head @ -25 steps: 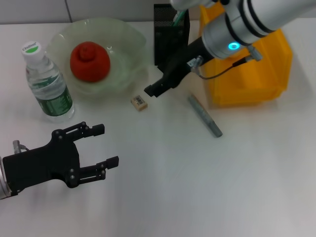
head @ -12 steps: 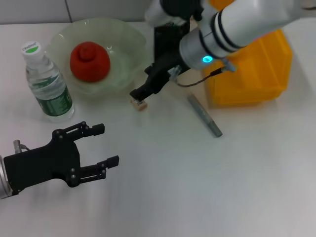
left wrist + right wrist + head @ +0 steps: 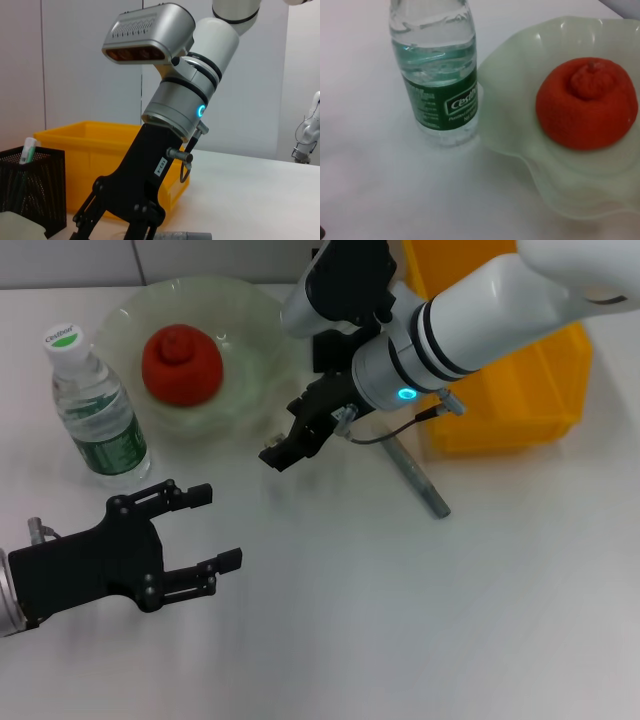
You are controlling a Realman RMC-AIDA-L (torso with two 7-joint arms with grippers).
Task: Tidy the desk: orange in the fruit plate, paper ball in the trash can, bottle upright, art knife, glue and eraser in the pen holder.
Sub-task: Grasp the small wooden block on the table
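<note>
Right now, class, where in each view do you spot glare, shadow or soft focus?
Head view: soft shadows on the table under both arms. Left wrist view: the glowing blue ring on the right arm stands out; the pen holder sits dark. Right wrist view: highlights gleam on the bottle; the orange looks soft-edged.

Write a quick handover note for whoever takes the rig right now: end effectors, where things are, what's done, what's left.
Left end effector: open, empty, parked near the bottle.
Right end effector: low over the table beside the plate. Eraser at its fingertips.
Done: orange in plate, bottle upright.
Left: grey stick lies by the yellow bin and goes in the pen holder. Paper ball unseen.
</note>
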